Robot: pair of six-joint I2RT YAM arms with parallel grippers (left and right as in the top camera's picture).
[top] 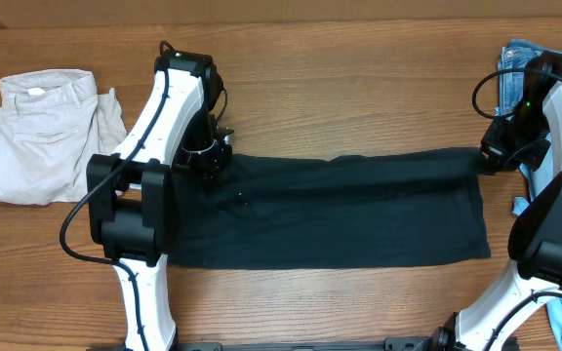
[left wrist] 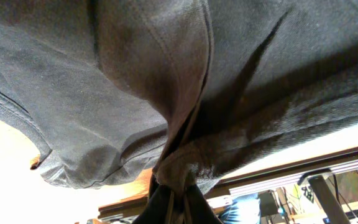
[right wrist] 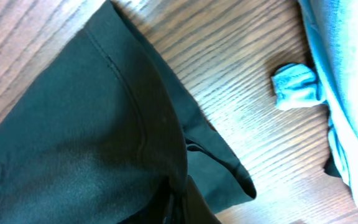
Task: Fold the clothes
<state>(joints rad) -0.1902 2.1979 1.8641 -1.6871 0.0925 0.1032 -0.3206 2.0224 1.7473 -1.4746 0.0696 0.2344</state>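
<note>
A wooden table (top: 359,58) is carrying everything, its grain running left to right in the overhead view. A pair of beige trousers (top: 47,136) is lying near the far left edge, loosely folded and rumpled, with the waistband and a back pocket facing up. Light-blue jeans (top: 512,60) are lying at the far right edge, with only parts of them showing. In the right wrist view the jeans are filling the right side, and a small pale-blue scrap (right wrist: 297,87) is resting on bare wood just beside them; whether it is joined to them is unclear.
</note>
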